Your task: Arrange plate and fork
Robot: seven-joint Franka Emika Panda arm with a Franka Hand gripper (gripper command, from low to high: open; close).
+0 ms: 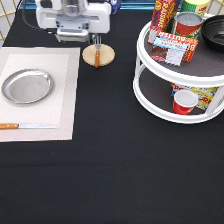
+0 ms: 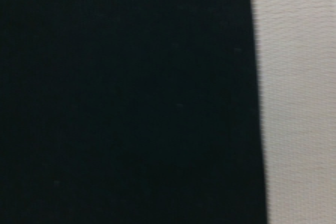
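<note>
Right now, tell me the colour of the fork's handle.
Brown wood, with silver tines. The fork lies on the wooden disc; the exterior view shows it best.

one round shiny silver metal plate (image 1: 27, 86) lies on one pale woven rectangular placemat (image 1: 65, 107), which also shows in the wrist view (image 2: 296, 110). there is one small fork with a brown wooden handle (image 1: 97, 54), one small round tan wooden disc (image 1: 106, 56), and one longer wooden-handled knife with a flat blade (image 1: 25, 126). one white two-tier round turntable rack (image 1: 150, 95) holds one red can on top (image 1: 188, 24) and one red cup below (image 1: 184, 102), plus one dark round bowl (image 1: 214, 31). one white robot gripper (image 1: 73, 20) is in sight.
</note>
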